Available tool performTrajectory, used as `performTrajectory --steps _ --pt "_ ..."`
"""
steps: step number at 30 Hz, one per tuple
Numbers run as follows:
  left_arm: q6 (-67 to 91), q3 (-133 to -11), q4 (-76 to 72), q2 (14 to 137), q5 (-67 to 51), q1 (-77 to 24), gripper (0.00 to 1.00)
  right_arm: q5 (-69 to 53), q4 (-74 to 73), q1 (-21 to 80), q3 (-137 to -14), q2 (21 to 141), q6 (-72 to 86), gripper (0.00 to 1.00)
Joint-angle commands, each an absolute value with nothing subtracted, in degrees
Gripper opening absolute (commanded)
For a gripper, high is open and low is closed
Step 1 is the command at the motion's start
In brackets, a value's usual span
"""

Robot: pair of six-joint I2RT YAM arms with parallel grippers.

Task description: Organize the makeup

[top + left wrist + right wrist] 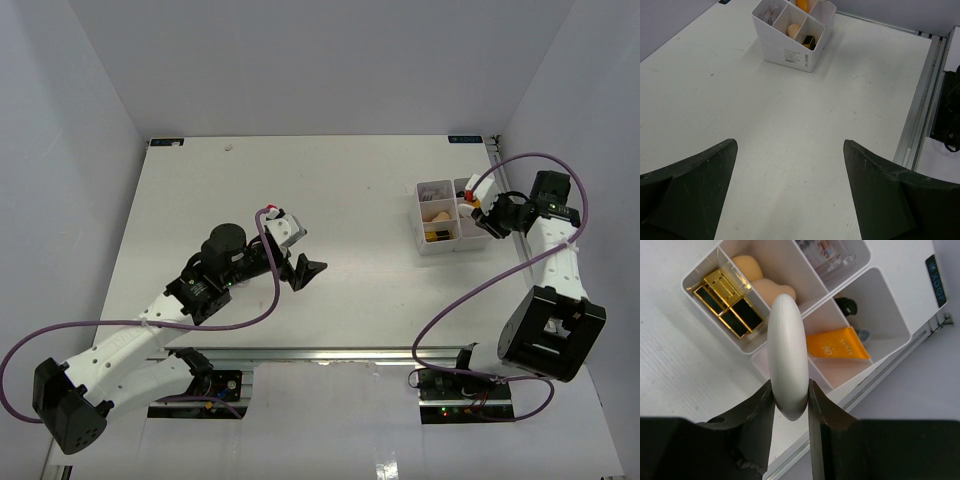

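My right gripper (790, 390) is shut on the white oval compact (786, 355), held on edge above the white six-compartment tray (840, 287). Below it the tray holds the black-gold case (727, 305), the beige sponge (765, 282), the orange tube (837, 349), pink-printed packets (827, 255) and a small dark item (847, 306). In the top view the right gripper (480, 215) hovers at the tray's (440, 247) right side. My left gripper (305, 265) is open and empty over bare table mid-left (790, 150); its view shows the tray (790, 52) far ahead with the sponge (794, 29) and case (809, 41).
The tray stands at the back right of the white table, close to the metal rail (880, 375) along the table's right edge. The rail along the table's front edge and a black arm base (947, 110) show to the right in the left wrist view.
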State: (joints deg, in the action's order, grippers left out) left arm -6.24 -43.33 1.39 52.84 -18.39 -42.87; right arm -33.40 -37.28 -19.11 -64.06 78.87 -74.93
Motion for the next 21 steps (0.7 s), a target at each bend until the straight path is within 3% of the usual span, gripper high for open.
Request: performTrajectory --steps 1,21 --pt "-6.59 -42.96 1.93 52.73 -18.27 -42.98 0.98 -38.86 -31.49 -18.9 -67.76 79.31 -78.32 0.08" --pt "-7.21 -42.84 2.2 53.49 -17.67 -42.93 0.98 -37.95 -28.26 -18.81 -71.31 89.63 -87.78 0.12"
